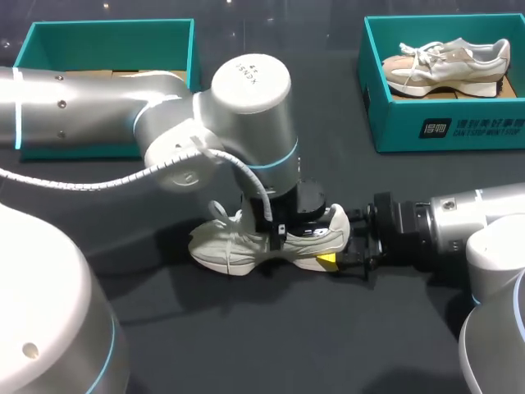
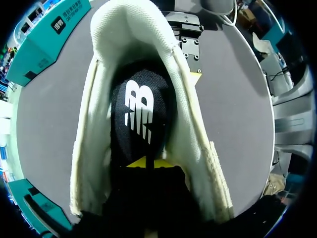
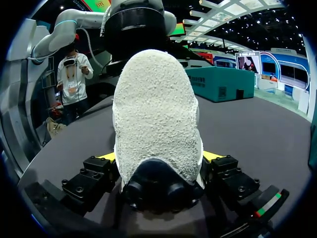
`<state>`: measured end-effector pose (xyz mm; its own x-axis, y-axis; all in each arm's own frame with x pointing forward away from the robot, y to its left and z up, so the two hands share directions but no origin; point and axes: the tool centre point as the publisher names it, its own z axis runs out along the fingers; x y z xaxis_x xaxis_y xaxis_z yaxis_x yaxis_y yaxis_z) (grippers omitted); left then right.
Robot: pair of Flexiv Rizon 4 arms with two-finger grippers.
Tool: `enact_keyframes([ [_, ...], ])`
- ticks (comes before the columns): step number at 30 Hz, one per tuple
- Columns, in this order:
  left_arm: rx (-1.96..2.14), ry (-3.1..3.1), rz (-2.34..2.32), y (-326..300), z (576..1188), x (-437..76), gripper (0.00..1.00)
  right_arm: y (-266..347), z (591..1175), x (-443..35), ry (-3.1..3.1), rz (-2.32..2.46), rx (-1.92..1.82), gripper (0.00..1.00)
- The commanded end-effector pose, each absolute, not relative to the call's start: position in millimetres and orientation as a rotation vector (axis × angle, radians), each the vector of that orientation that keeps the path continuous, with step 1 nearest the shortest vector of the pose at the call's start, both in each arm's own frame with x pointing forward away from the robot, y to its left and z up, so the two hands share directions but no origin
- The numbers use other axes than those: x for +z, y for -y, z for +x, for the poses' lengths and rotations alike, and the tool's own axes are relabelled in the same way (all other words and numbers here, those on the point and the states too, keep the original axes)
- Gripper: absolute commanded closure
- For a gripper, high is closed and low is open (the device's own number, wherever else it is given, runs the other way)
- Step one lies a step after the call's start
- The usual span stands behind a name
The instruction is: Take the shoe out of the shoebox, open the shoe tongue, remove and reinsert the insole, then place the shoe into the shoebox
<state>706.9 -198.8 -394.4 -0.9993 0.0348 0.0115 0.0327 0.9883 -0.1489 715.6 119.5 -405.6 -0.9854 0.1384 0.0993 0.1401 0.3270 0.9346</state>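
A pale grey sneaker (image 1: 225, 246) lies on the dark table, heel toward my right arm. My left gripper (image 1: 283, 234) reaches down from above into the shoe's mouth. In the left wrist view its yellow tips (image 2: 148, 162) are closed together on the black insole (image 2: 141, 109) with a white logo, inside the shoe's padded collar (image 2: 193, 134). My right gripper (image 1: 340, 250) comes in level from the right. In the right wrist view the heel (image 3: 156, 114) fills the gap, and both yellow fingertips (image 3: 212, 156) press its sides.
A teal shoebox (image 1: 443, 131) at the back right holds a second, beige and white sneaker (image 1: 447, 66). Another teal box (image 1: 193, 57) stands at the back left, partly behind my left arm. My right gripper's body (image 2: 190, 39) sits just past the heel.
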Motion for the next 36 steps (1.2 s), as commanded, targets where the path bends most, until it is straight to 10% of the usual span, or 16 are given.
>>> enact_keyframes([
  [1,0.39,3.072,-0.056,181.6,709.3,-385.5,1.0,-119.0,713.1,-404.8,2.561,-0.269,-1.798,1.0],
  [36,0.87,3.039,0.053,222.0,705.0,-324.1,1.0,-119.0,713.1,-404.8,2.561,-0.269,-1.798,1.0],
])
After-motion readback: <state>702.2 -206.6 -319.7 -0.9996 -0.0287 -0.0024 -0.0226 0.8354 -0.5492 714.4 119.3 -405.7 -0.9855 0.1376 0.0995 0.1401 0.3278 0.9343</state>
